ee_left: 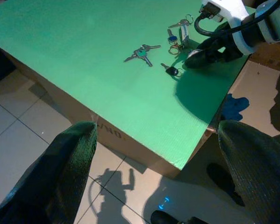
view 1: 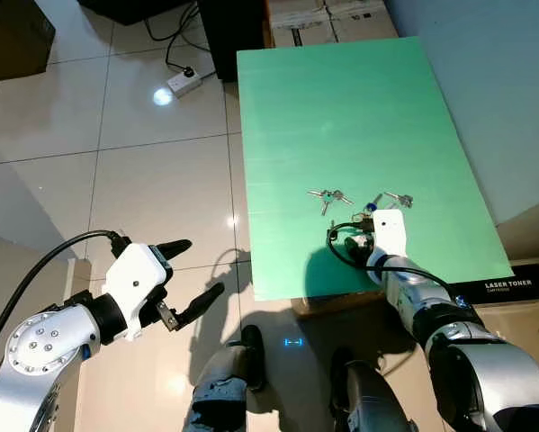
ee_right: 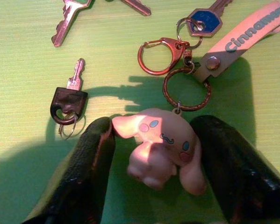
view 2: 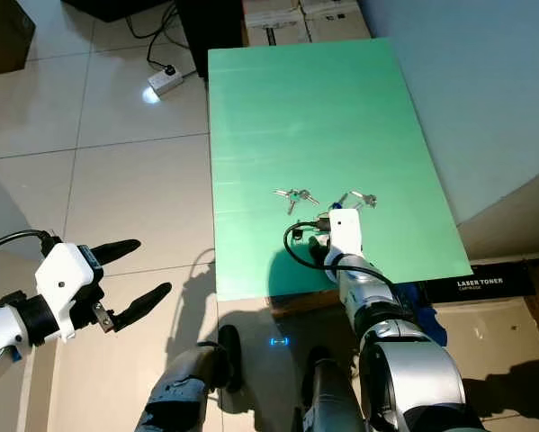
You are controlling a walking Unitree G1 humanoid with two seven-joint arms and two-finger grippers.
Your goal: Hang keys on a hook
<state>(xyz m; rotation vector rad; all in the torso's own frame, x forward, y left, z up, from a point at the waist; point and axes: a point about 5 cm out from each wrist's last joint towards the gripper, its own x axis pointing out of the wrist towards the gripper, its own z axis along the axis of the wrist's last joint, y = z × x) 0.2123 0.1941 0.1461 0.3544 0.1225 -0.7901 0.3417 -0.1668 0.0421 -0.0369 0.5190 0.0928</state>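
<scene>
Several keys lie on the green tabletop [view 1: 341, 108]: a bunch of three silver ones, another silver one, a blue-headed key [ee_right: 205, 19], and a small black-headed key [ee_right: 67, 100]. A pink cartoon charm [ee_right: 161, 144] hangs from a ring [ee_right: 186, 88] with a reddish clasp [ee_right: 161, 56] and a pink lettered strap [ee_right: 247, 32]. My right gripper [ee_right: 154, 123] rests on the table with one finger on each side of the charm, both touching it. My left gripper [view 1: 202, 267] hangs open over the tiled floor, left of the table.
The table is a green board on a cardboard box, with its near edge [ee_left: 144, 154] in front of my legs [view 1: 224, 378]. A power strip [view 1: 184, 83] and cables lie on the floor behind. A toner box [view 1: 507, 286] stands at the right, below a blue wall.
</scene>
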